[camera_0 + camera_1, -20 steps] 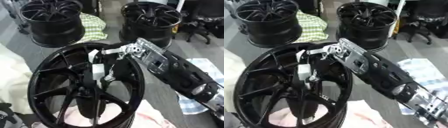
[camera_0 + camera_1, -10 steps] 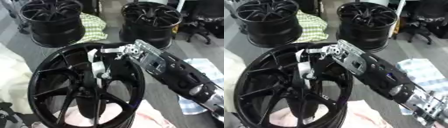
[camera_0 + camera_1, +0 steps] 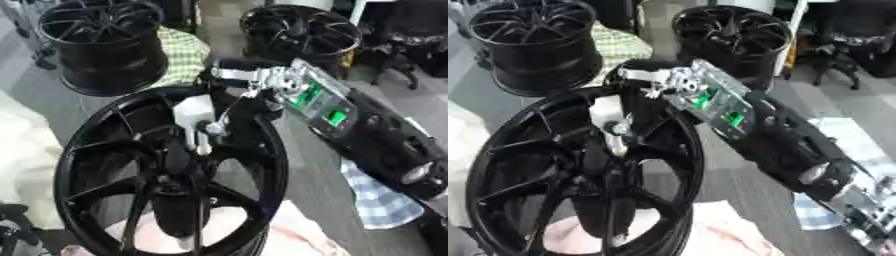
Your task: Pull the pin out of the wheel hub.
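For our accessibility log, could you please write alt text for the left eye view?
The robot's right hand reaches from the right over the rim of a large black wheel hub, its fingers hanging inside among the spokes. Two more black wheels stand behind, beside a green checked cloth.

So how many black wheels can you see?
3. One big wheel is right in front, where the right hand reaches in. Two more stand behind: one far left, one far right. Others may be hidden.

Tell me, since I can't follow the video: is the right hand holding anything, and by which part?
It cannot be told. The right hand reaches down over the near black wheel toward its hub, but whether it holds anything can't be made out.
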Controlling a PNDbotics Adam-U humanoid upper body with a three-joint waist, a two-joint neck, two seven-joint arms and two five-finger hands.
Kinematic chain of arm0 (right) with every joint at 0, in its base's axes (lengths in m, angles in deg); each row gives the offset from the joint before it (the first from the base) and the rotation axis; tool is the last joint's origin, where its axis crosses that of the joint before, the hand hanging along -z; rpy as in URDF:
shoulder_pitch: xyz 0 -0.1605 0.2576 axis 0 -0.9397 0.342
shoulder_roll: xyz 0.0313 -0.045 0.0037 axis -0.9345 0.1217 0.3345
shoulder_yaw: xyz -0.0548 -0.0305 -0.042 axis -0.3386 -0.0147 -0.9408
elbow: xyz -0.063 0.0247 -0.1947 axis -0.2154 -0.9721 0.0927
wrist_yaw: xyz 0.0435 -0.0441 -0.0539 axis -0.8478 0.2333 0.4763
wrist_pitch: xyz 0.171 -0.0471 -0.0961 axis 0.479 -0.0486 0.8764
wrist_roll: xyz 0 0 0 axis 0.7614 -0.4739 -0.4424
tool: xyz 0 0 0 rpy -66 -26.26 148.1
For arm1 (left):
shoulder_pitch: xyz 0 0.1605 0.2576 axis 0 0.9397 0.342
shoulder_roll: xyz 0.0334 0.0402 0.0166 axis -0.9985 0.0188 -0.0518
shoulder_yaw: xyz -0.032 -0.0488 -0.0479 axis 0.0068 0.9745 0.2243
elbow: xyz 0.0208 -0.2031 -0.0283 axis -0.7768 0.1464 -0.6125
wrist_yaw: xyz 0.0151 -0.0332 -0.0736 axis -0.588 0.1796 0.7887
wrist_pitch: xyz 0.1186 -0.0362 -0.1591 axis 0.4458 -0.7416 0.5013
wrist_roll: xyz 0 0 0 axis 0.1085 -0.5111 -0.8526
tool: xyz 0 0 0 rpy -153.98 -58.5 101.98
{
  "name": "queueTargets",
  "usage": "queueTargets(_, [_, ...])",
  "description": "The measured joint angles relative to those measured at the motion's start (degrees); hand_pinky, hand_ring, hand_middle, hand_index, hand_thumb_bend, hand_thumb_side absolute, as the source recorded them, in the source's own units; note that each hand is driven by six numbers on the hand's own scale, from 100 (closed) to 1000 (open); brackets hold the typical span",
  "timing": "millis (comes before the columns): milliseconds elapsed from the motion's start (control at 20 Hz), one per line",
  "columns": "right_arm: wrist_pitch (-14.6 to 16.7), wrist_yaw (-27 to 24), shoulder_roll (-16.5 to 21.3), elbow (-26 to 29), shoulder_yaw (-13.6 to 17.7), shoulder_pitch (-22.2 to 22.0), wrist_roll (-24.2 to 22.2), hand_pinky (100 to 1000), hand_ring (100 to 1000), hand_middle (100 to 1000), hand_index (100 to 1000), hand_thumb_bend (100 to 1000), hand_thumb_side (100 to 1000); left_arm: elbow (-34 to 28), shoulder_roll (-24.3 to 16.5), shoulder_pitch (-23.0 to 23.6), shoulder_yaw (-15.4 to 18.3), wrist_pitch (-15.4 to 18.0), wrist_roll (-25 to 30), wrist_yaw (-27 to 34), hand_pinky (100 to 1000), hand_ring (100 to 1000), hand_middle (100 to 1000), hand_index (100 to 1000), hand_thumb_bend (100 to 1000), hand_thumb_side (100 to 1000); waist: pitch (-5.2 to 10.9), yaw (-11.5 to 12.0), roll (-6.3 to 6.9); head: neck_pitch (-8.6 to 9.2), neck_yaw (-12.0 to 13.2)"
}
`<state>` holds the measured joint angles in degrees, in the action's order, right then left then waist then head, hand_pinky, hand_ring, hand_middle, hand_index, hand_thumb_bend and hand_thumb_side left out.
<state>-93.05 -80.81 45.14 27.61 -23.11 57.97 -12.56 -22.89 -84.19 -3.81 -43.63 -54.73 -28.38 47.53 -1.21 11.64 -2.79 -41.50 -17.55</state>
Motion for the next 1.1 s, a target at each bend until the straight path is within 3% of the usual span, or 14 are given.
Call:
queueTargets(100, [0.17,-4.14,4.72,3.19,5.30,-5.11,5.52,658,583,451,562,267,323,0.00,-0.08,0.24,0.60,0.00,0.00,-0.17,571,243,543,767,100,878,0.06,-1.38,-0.27,-0.20,1.04])
queueTargets(200, [1.47,-7.40,8.07,4.72,10.94,-13.66,13.01,665,592,482,600,290,325,0.00,-0.40,0.50,1.33,0.00,0.00,-0.26,571,247,543,767,100,879,0.08,-2.67,-0.32,-0.20,2.05])
queueTargets(300, [2.49,-8.43,8.92,5.24,15.94,-24.15,21.67,678,614,527,653,334,296,0.00,-0.53,0.63,2.11,0.01,0.00,-0.40,571,243,543,767,100,880,0.08,-3.53,-0.38,-0.19,2.82])
queueTargets(400, [1.98,-7.37,6.93,5.19,19.86,-34.75,30.49,691,648,600,728,402,245,-0.01,-0.58,0.99,2.82,0.03,-0.01,-0.50,571,236,543,767,100,883,0.03,-4.17,-0.56,-0.15,3.40])
queueTargets(450, [1.26,-6.40,4.73,4.61,21.33,-39.30,34.52,730,726,736,857,508,252,-0.02,-0.69,1.06,3.10,0.05,-0.01,-0.61,571,229,543,767,100,884,-0.04,-4.39,-0.66,-0.14,3.57])
queueTargets(550, [-0.39,-4.39,-1.09,1.67,23.39,-46.39,40.95,792,814,866,958,613,283,-0.02,-1.00,1.26,3.53,0.19,0.00,-0.79,571,229,543,767,100,884,-0.28,-4.56,-0.79,-0.13,3.64])
queueTargets(650, [-1.58,-2.73,-7.90,-2.95,24.74,-50.72,44.83,825,866,924,988,642,288,-0.02,-1.01,1.41,3.83,0.38,-0.03,-1.06,571,222,543,767,100,883,-0.41,-4.64,-0.72,-0.13,3.72])
queueTargets(900, [-1.33,-1.57,-24.35,-14.34,28.16,-52.70,52.72,792,826,882,961,608,294,-0.02,-1.01,1.42,4.43,0.96,-0.08,-1.14,571,214,543,767,100,882,-0.76,-4.91,0.04,-0.13,4.00])
queueTargets(1100, [1.85,-0.49,-32.01,-16.64,27.89,-51.20,58.92,760,781,823,925,558,277,0.01,-1.00,1.48,4.96,1.39,-0.09,-1.17,570,214,543,767,100,884,-0.88,-5.02,0.19,-0.18,4.25])
